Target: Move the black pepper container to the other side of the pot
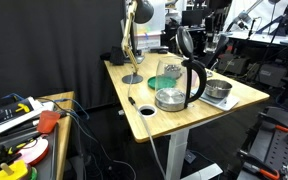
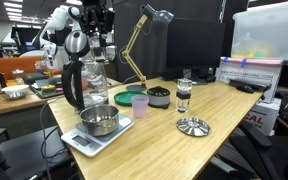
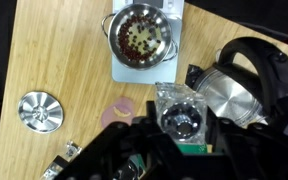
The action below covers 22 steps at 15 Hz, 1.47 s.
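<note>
Black pepper container (image 3: 181, 115) is seen from above in the wrist view as a greyish-clear cylinder with a darker top. It is framed by the fingers of the tool (image 3: 182, 130), and it is clamped, not merely straddled. In an exterior view the black pepper container (image 2: 94, 82) is found directly under the tool (image 2: 100, 52), just beside the kettle (image 2: 74, 85) and behind the pot (image 2: 99, 120). Its base is above the pot, clear of the tabletop (image 2: 164, 150).

No brand or label can be read. The print on the box (image 2: 252, 72) at the tabletop's far end is too small, and nothing legible is made out on the scale (image 2: 84, 143).

Reddish-brown pieces inside the pot are shown only by the wrist view. The desk lamp (image 2: 144, 40) is shown in an exterior view but not by the wrist view.

Counted: 1 kettle, 1 pot on 1 scale, 1 pink cup (image 2: 139, 105), 1 loose round lid (image 2: 193, 126), 1 desk lamp, 1 green dish, 1 dark bowl, and 2 small jars in all, the black pepper container included.
</note>
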Each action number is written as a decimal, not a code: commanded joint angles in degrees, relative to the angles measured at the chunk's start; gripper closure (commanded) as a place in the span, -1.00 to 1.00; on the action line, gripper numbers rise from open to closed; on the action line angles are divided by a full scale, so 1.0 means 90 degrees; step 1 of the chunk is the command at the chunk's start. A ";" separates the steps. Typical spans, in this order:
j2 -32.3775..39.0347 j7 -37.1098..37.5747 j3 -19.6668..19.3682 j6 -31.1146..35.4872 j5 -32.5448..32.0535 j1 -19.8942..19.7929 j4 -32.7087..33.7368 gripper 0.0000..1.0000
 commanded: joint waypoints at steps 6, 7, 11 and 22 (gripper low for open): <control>-0.0200 -0.0508 -0.0083 0.0201 0.0240 0.0166 -0.1128 0.64; -0.0114 -0.0527 -0.0085 0.0265 0.0272 0.0184 -0.1192 0.64; 0.0416 -0.0602 -0.0011 0.0632 0.0547 0.0329 -0.1292 0.64; 0.1114 -0.0565 0.0071 0.1201 0.1434 0.0409 -0.1357 0.64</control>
